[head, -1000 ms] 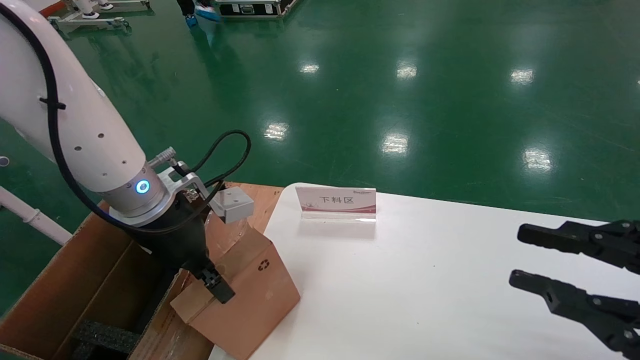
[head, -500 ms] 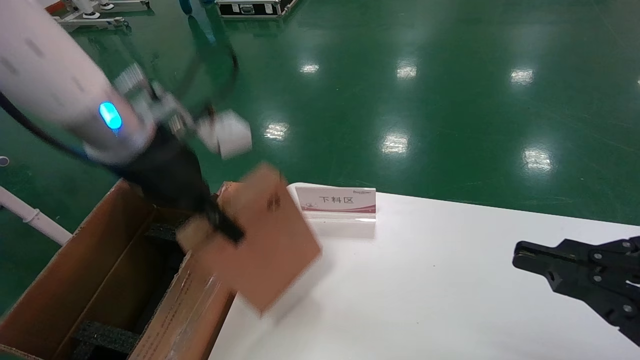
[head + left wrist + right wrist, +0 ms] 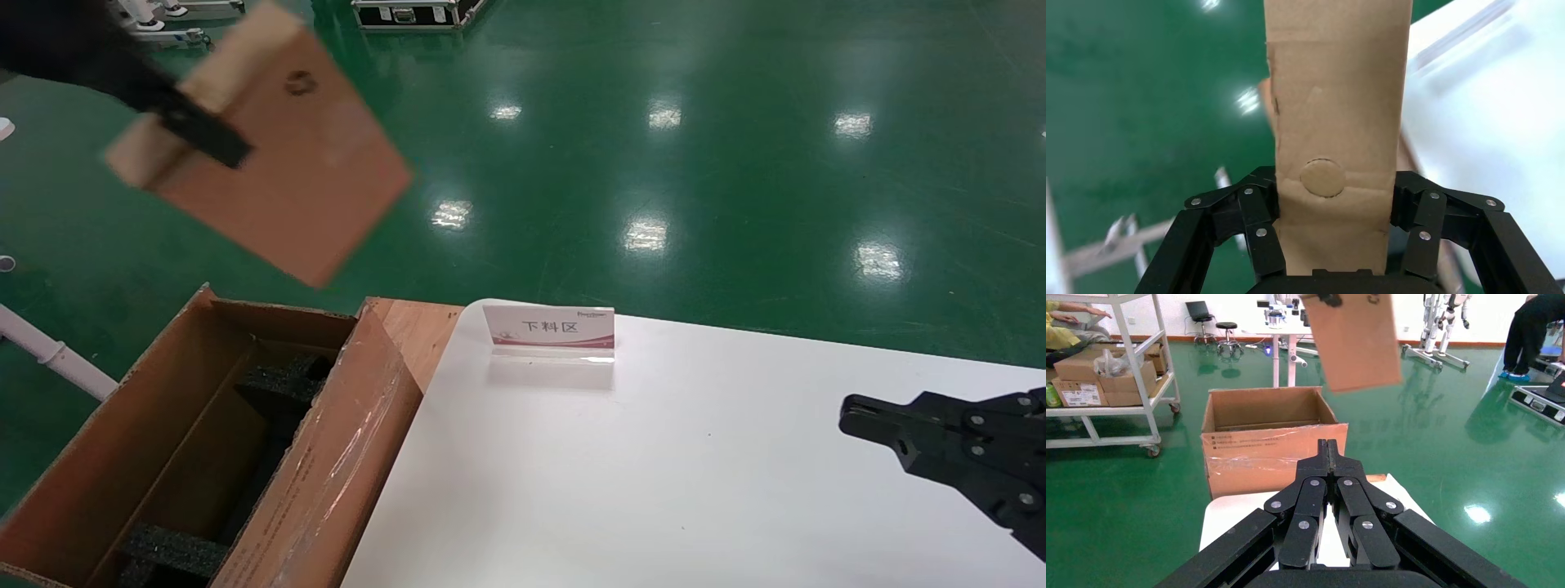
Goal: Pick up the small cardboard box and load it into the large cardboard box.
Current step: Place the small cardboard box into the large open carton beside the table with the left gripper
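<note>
Left arm is mostly cut off at the head view's top corner; only the dark left gripper (image 3: 192, 131) shows, blurred, clamped on the small cardboard box (image 3: 270, 155). Box hangs tilted in the air, well above the large cardboard box (image 3: 327, 457), not touching it. Recycling mark on its broad brown face is smeared, hard to read. Wrist view: black fingers (image 3: 1257, 229) pinch the paler narrow side, which has a round punched tab and fold creases. Large cardboard box is open, long, corrugated, upright flaps, glossy clear tape on its side; black foam blocks (image 3: 176, 549) inside, partly hidden by the walls; near end cut off by the frame. It sits beside the smooth white table (image 3: 654, 490), which holds a small sign (image 3: 549, 331). Right gripper (image 3: 1328, 454) hovers over the table's far right, fingers pressed together, holding nothing.
</note>
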